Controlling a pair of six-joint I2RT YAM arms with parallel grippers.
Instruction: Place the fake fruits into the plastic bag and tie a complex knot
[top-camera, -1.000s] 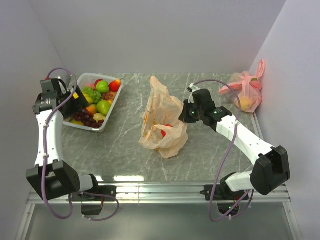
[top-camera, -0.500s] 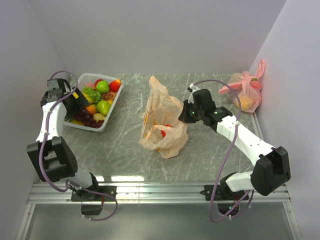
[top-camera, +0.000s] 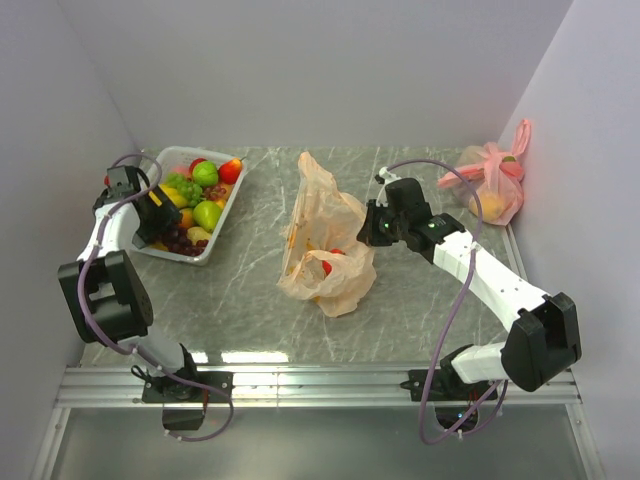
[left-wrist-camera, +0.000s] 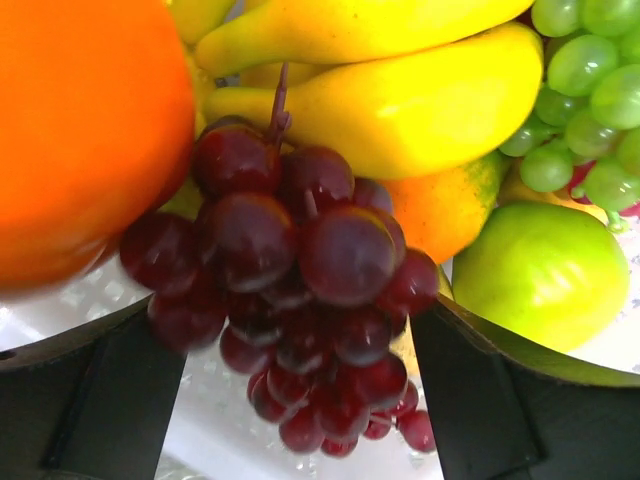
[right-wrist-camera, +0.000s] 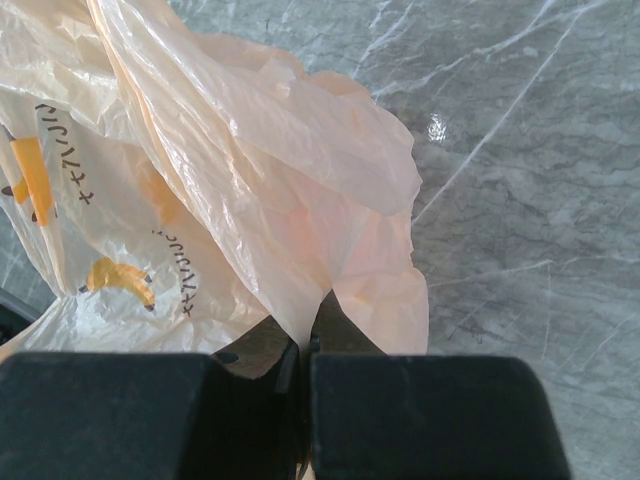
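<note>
Since the earlier frame: the left arm had folded in, bringing the left claw (top-camera: 150, 215) down over the near end of the fruit tray (top-camera: 207, 259); the right arm had kept its place.

Writing: the bag (right-wrist-camera: 250, 180) bore small dark characters beside orange marks, too crumpled to read.

Hidden or unclear: a red fruit (top-camera: 327, 266) showed only in part through the bag's (top-camera: 325, 240) mouth at mid-table (top-camera: 250, 300). In the left wrist view the orange (left-wrist-camera: 80, 130) was blurred and cut off by the edge. The contents of the pink bag (top-camera: 492, 185) in the far right corner were indistinct.

Left claw (left-wrist-camera: 290, 400): jaws wide, one either side of the purple grapes (left-wrist-camera: 300, 300); contact not discernible. Bananas (left-wrist-camera: 400, 90), green grapes (left-wrist-camera: 590, 90) and a green apple (left-wrist-camera: 540, 275) lay beyond.

Right claw (top-camera: 372, 228): jaws closed, pinching a fold of the bag's right edge (right-wrist-camera: 305, 345).
</note>
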